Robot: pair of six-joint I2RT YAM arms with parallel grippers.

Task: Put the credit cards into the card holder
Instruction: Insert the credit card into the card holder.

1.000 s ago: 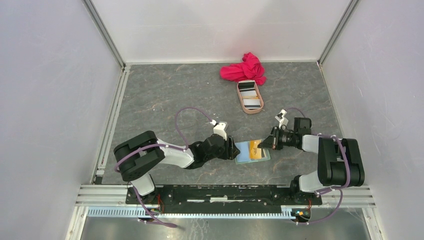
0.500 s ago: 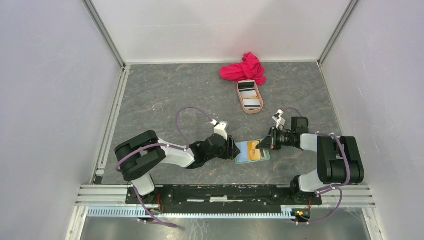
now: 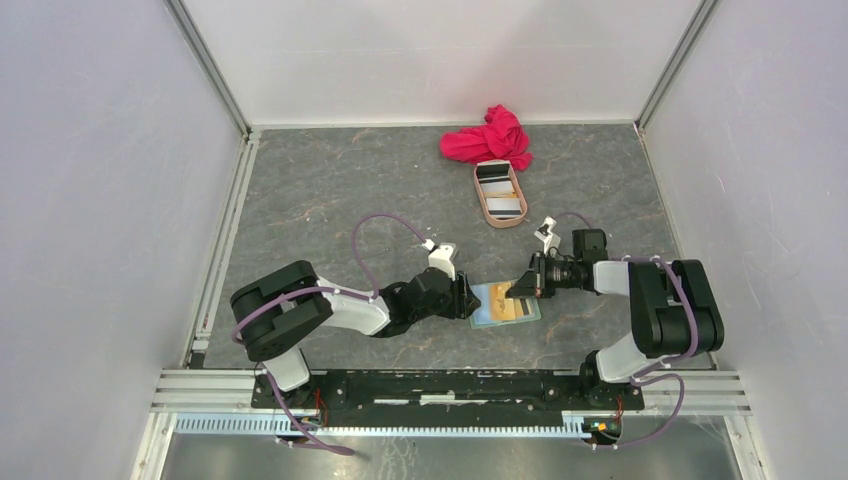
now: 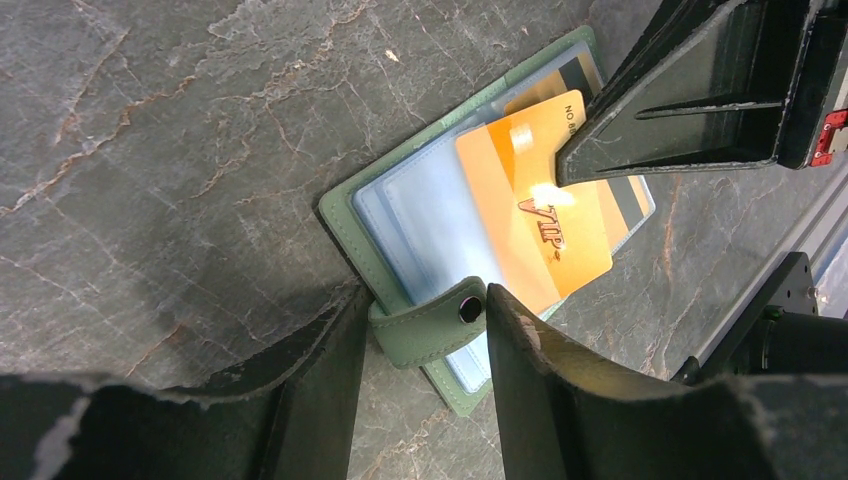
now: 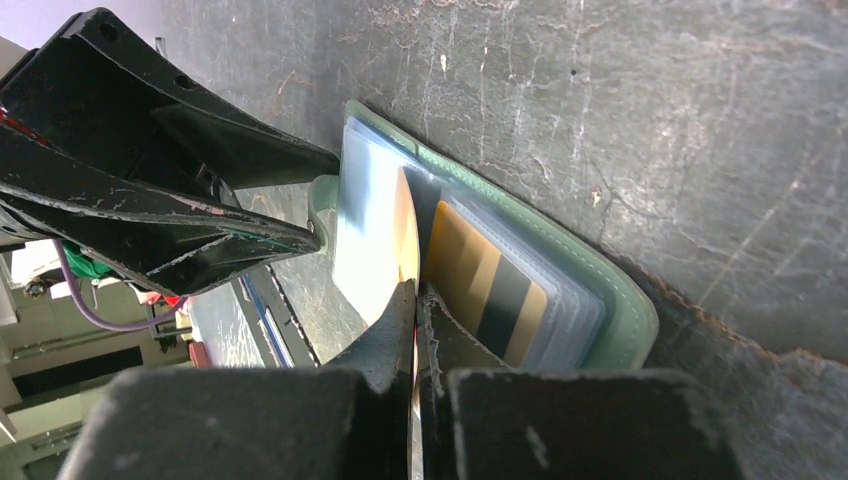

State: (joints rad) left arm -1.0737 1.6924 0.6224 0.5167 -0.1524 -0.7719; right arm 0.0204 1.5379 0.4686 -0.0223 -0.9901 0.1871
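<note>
Near the near edge of the worktop, a little right of its middle: sage-green card holder [image 3: 490, 312], lying open and flat, pale blue clear sleeves facing up. Reached from the left-edge side by the left gripper [image 3: 470, 298] and from the right-edge side by the right gripper [image 3: 517, 291], tips close together over the holder.

From the left wrist: left jaws part open around the holder's snap strap [image 4: 430, 325], one finger [image 4: 310, 400] to either side of it, strap not yet gripped at the holder's edge.

Right jaws pinched shut on the orange VIP card [image 4: 525, 235], gripped by one edge, card tilted over the sleeves. From the right wrist: same card edge-on [image 5: 404, 215], standing between two sleeves, clamped at the fingertips. Cannot tell whether its lower edge sits inside a pocket. Just beside it, flat under a clear sleeve: gold card with a dark stripe [image 5: 487, 290].

Towards the far edge, right of middle, well apart from the holder: pinkish-tan oval tray [image 3: 481, 200], holding white cards with black stripes [image 3: 503, 207]. Bunched against the tray's far end, near the far edge: red cloth [image 3: 490, 137].
</note>
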